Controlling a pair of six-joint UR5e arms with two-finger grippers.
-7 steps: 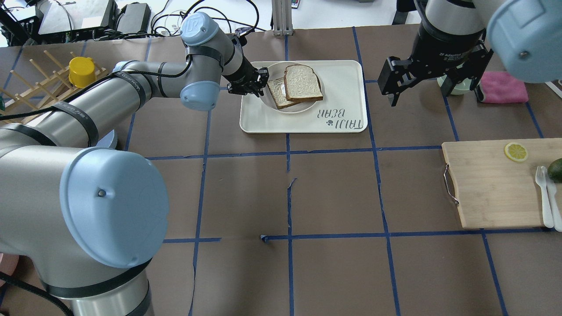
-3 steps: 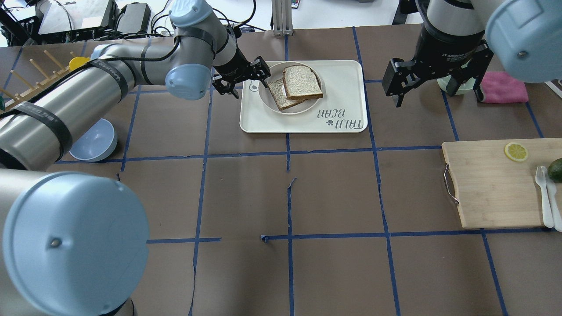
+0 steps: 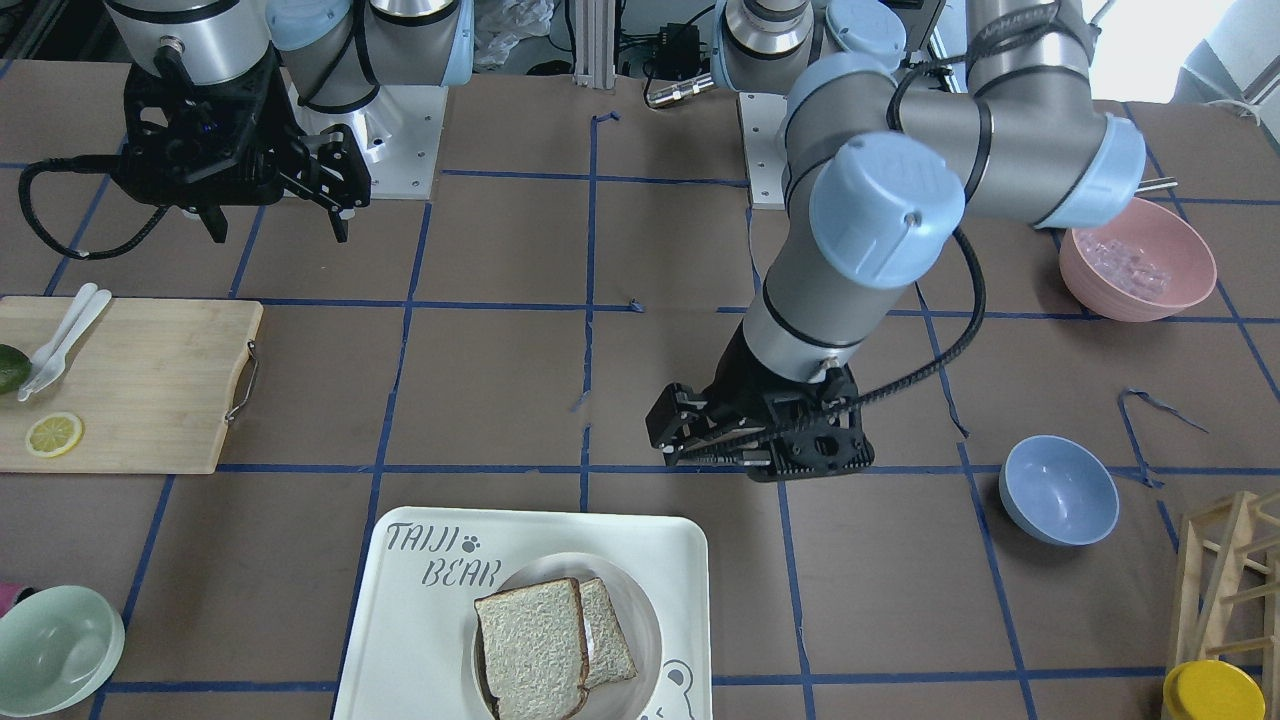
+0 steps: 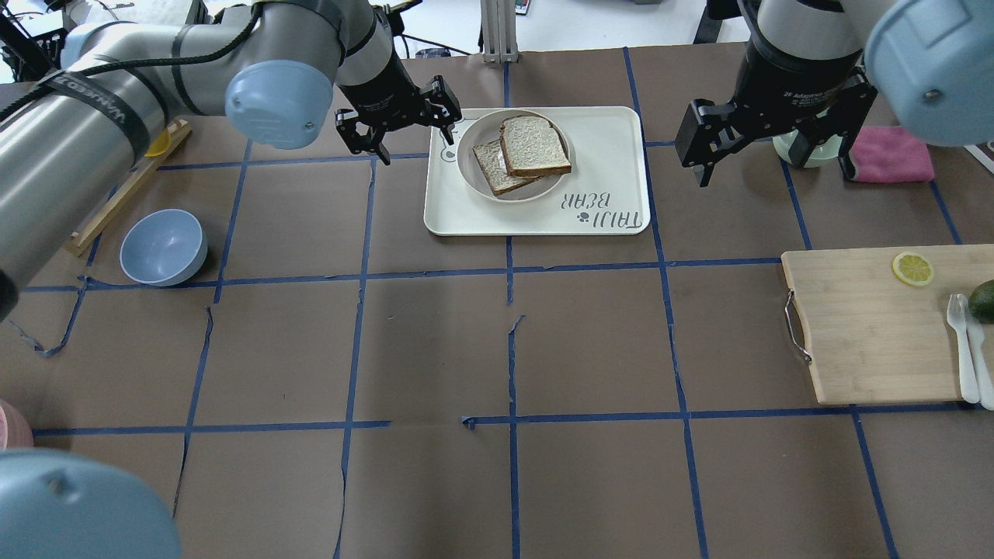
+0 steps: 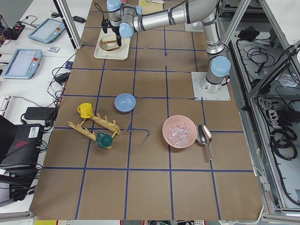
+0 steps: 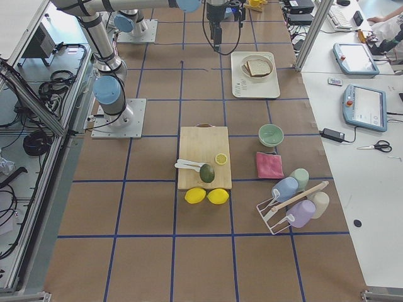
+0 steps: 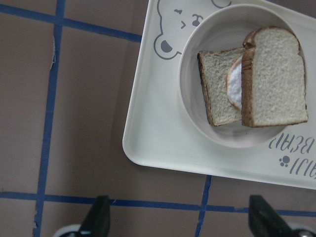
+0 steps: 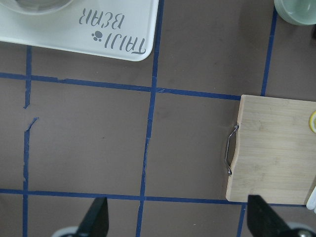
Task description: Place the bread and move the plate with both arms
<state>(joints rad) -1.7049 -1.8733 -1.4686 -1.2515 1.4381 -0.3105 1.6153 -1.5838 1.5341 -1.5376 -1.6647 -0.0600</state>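
Bread [image 4: 535, 145] half-covering egg slice [image 4: 488, 168], plate [image 4: 467, 153] beneath

Cream tray [image 4: 606, 155] on the brown table [image 4: 590, 349], blue bowl [image 4: 163, 247] stood well apart, wooden board [image 4: 862, 334] held a lemon slice [image 4: 912, 269], avocado [image 4: 985, 300] and white cutlery [image 4: 961, 341], pink cloth [image 4: 891, 155] lay beside a green bowl [image 6: 271, 134].

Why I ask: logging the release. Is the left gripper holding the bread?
No: the left gripper is open and empty, while the bread lies on the plate.
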